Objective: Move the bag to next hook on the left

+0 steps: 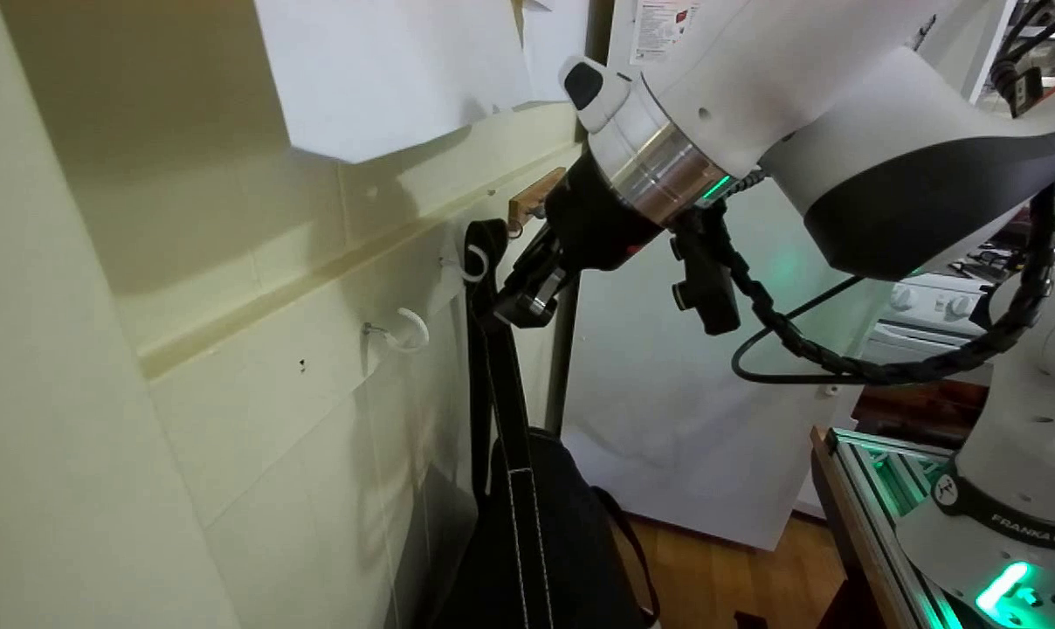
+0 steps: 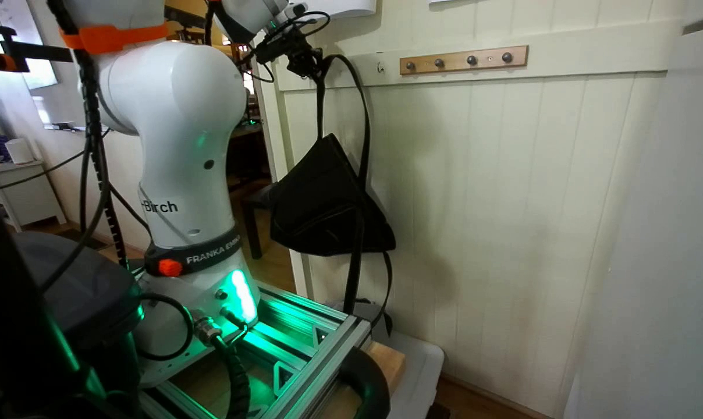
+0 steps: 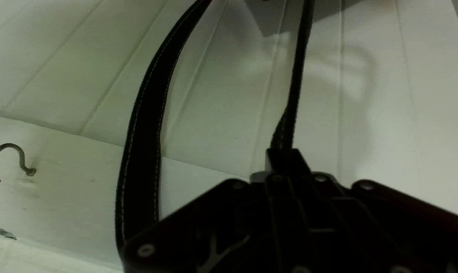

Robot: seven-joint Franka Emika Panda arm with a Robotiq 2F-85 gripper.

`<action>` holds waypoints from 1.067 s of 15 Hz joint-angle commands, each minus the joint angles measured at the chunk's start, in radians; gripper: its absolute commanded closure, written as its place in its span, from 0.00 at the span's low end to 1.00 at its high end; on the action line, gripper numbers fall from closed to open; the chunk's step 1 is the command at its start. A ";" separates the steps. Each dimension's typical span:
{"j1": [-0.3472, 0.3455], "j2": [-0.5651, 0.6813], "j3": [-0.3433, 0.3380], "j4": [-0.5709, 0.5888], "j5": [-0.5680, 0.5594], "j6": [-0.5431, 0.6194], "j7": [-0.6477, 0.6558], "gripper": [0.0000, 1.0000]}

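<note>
Behind everything you have the pale wall, running out of frame in all three views. Your arm stands in front of it, with parts cut off in both exterior views. The bag hangs beside the wall by a long strap, its body tilted and lower than your hand. In an exterior view the bag runs off the bottom edge, so you get only the upper part of its body; in the wrist view you see just the strap.

The wooden rack, with its dark knobs, is to the right of the bag there; in an exterior view the rack is partly hidden by your arm.

Your hand is pinched narrow on the strap, which comes out between the tips. In an exterior view the hand blends into the black strap, and you can't separate the fingers.

One white hook stands apart from the strap. Another white hook overlaps it, and you can't tell whether the strap sits in it. You also can't tell whether the dark hook, apart from the strap, is one of these.
</note>
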State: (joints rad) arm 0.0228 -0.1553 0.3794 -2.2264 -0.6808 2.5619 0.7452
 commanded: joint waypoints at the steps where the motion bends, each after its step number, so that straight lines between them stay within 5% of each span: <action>1: 0.045 0.035 -0.026 0.064 -0.031 -0.035 0.008 0.98; 16: 0.126 0.133 -0.103 0.181 -0.032 -0.067 0.000 0.98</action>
State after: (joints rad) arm 0.1120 -0.0297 0.2960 -2.0967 -0.6948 2.5270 0.7449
